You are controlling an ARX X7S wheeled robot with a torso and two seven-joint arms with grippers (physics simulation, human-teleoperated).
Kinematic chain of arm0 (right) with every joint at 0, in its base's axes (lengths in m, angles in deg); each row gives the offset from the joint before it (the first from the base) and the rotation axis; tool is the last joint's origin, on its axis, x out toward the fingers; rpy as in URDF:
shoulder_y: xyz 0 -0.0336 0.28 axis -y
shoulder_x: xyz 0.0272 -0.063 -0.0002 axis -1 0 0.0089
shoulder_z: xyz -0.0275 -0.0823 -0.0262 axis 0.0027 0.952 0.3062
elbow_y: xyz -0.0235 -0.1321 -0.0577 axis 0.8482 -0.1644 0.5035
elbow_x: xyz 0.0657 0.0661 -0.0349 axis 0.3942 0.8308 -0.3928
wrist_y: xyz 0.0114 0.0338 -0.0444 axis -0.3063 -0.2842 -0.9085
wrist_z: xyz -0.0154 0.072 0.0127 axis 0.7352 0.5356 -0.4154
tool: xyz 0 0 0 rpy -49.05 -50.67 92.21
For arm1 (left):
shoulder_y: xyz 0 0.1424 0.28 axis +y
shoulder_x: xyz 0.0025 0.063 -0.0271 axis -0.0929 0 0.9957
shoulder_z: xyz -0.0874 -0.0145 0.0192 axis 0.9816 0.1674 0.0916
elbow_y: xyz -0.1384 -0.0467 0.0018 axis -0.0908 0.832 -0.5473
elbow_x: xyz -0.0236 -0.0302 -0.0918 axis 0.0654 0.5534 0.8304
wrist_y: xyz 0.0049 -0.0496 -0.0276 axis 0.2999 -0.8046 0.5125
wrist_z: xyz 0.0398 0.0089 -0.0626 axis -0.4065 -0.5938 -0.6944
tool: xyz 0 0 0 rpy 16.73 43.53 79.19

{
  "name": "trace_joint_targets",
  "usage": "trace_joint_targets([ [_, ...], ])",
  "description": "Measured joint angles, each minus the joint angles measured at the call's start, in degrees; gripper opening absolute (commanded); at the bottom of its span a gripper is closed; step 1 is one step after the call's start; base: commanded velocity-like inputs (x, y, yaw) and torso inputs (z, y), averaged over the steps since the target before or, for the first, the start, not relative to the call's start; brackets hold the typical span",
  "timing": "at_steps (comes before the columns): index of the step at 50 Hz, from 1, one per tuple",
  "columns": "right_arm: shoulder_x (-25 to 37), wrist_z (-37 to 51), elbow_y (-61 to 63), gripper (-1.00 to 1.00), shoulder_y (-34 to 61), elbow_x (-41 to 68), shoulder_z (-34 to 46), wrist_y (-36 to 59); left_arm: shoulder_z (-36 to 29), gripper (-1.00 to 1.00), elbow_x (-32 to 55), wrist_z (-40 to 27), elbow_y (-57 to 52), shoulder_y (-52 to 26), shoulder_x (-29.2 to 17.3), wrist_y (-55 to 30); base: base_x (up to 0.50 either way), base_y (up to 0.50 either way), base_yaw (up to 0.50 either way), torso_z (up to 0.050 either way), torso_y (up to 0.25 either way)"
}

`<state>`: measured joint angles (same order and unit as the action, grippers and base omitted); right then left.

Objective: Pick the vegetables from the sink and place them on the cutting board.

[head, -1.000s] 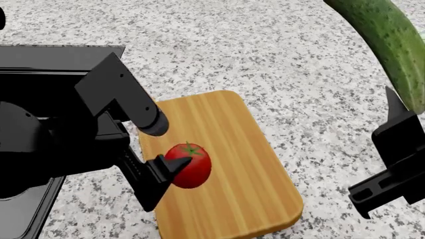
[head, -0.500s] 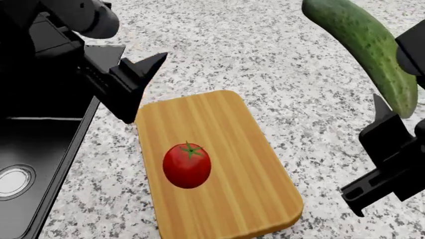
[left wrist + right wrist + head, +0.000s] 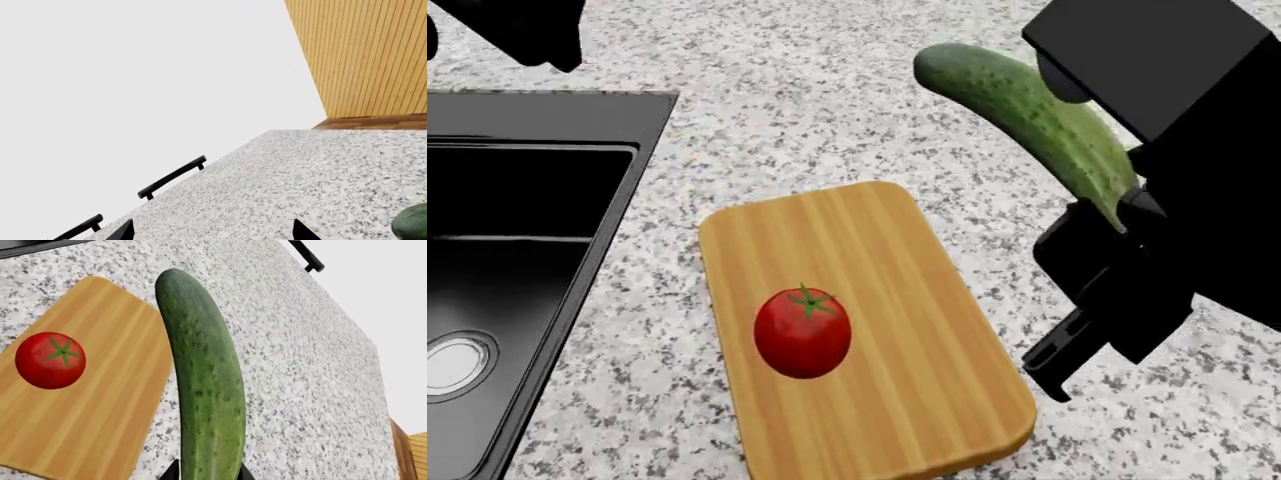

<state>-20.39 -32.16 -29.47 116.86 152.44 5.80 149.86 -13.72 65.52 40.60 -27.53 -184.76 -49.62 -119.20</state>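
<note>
Cucumber [image 3: 1034,120] clamped in my right pincer [image 3: 207,475] | long axis slants over table | board [image 3: 894,380] lies left-below | left pincer: can't tell.

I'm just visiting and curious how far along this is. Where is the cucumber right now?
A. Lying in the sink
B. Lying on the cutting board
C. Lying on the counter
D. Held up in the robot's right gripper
D: the cucumber is clamped in the right gripper, above the counter.

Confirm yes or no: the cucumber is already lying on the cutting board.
No, the cucumber is held in the air beside the cutting board, which carries only the tomato.
</note>
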Motion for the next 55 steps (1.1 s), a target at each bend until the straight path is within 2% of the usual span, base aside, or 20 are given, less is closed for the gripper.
trace_joint_targets([
  [16, -5.5, -3.5, -5.9, -1.00, -0.1, -4.1, 3.9, -1.4, 2.7, 1.00, 1.6, -1.2, -2.3, -3.3, -1.4, -0.1, 0.00, 0.00, 0.00, 0.000, 0.000],
  [38, -10.0, -1.1, -9.0, -1.00, -4.6, -7.0, 6.6, -6.4, 3.0, 1.00, 2.4, -1.3, -3.4, -4.5, -1.8, -1.0, 0.00, 0.00, 0.00, 0.000, 0.000],
  [55, -11.6, 4.5, -10.6, -1.00, -8.3, -7.3, 7.4, -10.5, 3.2, 1.00, 3.1, -1.3, -3.9, -4.6, -1.8, -1.2, 0.00, 0.00, 0.00, 0.000, 0.000],
])
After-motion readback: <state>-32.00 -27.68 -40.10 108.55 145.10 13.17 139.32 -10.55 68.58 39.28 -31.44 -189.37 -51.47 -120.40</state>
